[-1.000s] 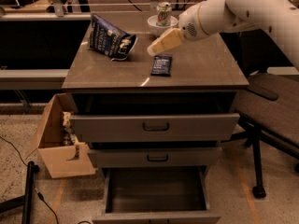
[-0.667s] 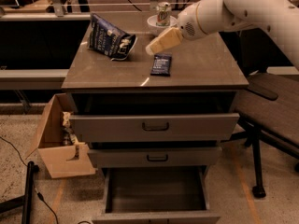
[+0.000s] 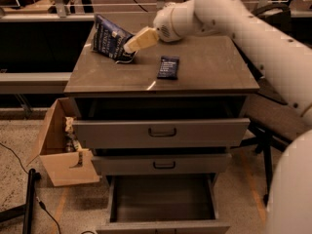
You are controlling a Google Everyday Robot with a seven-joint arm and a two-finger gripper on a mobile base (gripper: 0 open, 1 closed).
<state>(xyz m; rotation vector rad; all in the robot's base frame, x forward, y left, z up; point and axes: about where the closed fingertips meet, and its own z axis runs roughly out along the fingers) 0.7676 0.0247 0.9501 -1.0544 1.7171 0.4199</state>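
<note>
The bag (image 3: 108, 42), dark blue with pale print, leans tilted on the back left part of the worktop (image 3: 209, 69), its top edge raised toward the rear. The claw (image 3: 131, 45) is at the bag's right edge, a pale wedge pointing down and to the left, and its tip overlaps the lower right corner of the bag. I cannot tell whether the claw is open or closed, or whether it has hold of the bag or only sits beside it. The white arm (image 3: 234, 18) reaches to the claw from the right of the bag, crossing above the rear of the worktop.

To the right of the bag, and a little nearer the front edge, a small dark packet (image 3: 168, 67) lies flat, apart from both bag and claw.

Below the bag, the cabinet under the worktop has three drawers. The top drawer (image 3: 161, 132) is pulled out a little, the middle drawer (image 3: 161, 164) stands out less, and the bottom drawer (image 3: 163, 199) is drawn well out with its dark inside showing.

Lower left of the bag, a cardboard box (image 3: 56, 152) stands open on the floor (image 3: 29, 135), just beside the cabinet. A thin cable (image 3: 18, 164) runs across the floor left of the box.
</note>
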